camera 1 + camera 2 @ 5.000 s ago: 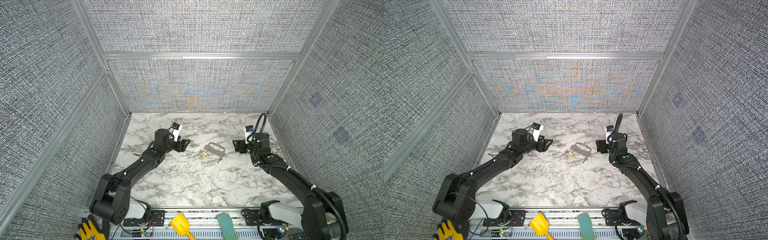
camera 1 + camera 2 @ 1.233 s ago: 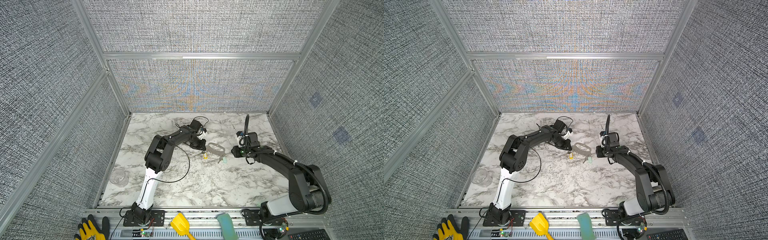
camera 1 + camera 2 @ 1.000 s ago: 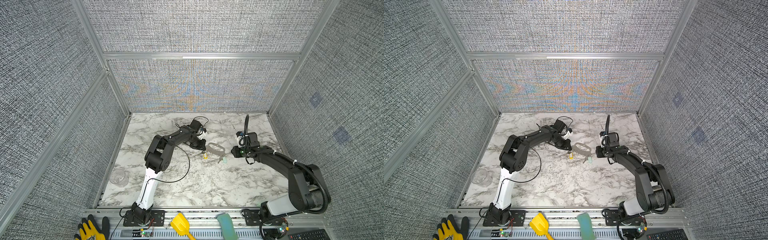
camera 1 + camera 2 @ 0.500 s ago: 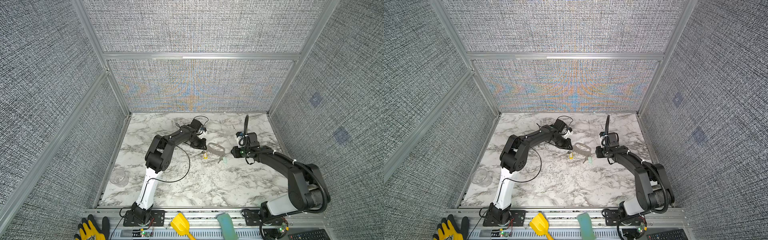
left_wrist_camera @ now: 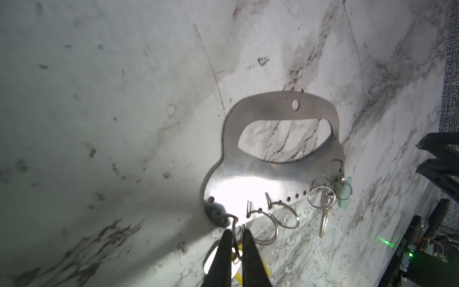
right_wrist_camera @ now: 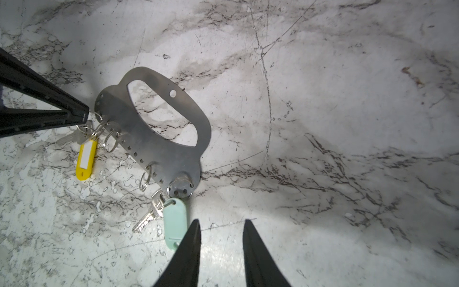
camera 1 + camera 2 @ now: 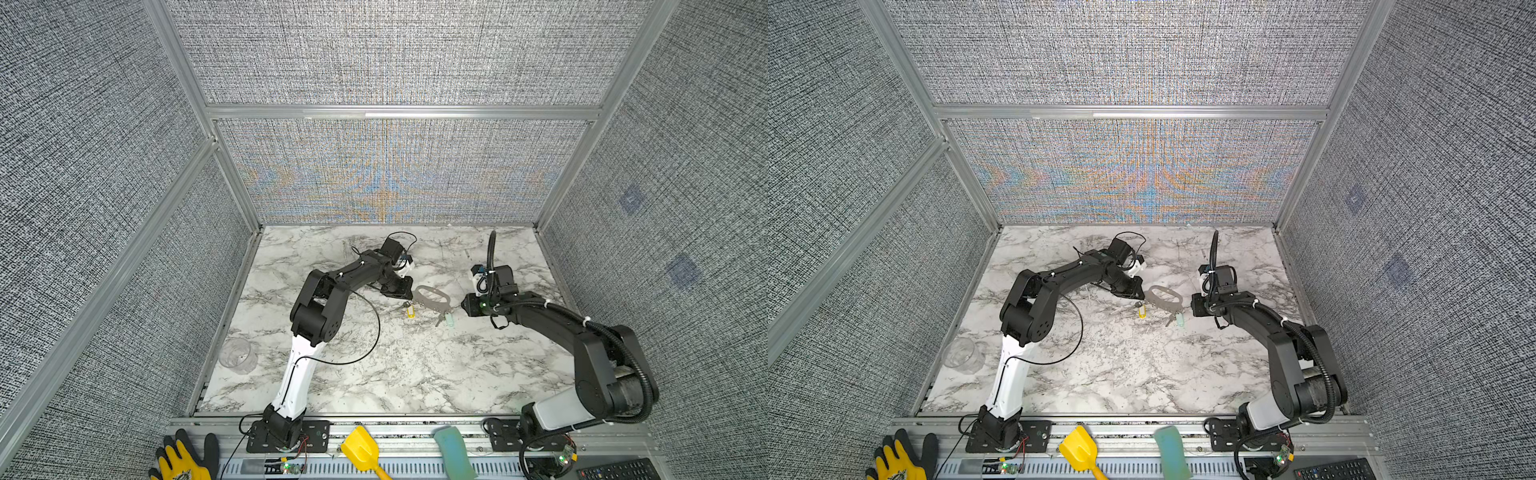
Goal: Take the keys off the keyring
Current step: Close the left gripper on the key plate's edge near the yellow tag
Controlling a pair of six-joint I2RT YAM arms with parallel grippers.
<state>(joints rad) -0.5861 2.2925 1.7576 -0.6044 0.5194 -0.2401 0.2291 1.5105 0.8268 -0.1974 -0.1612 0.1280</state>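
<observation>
Unthreading step
Left pincer [image 5: 236, 232] is pinching the yellow key's [image 6: 74, 136] split ring [image 5: 235, 222] — right pincer [image 6: 221, 221], spread, empty, should be pinning the keyring [image 6: 161, 154].

Twin overhead views down onto table [image 7: 415, 365]; wrist views close above shared keyring [image 5: 260, 171].

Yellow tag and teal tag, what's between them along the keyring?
Empty split rings hang from the keyring between the yellow tag and teal tag; the right wrist view shows it.

One keyring [image 7: 432, 296], two keys [image 6: 145, 220], one glove [image 7: 183, 459], one scoop [image 7: 361, 451], one teal block [image 7: 453, 453], one cup [image 7: 239, 355]
</observation>
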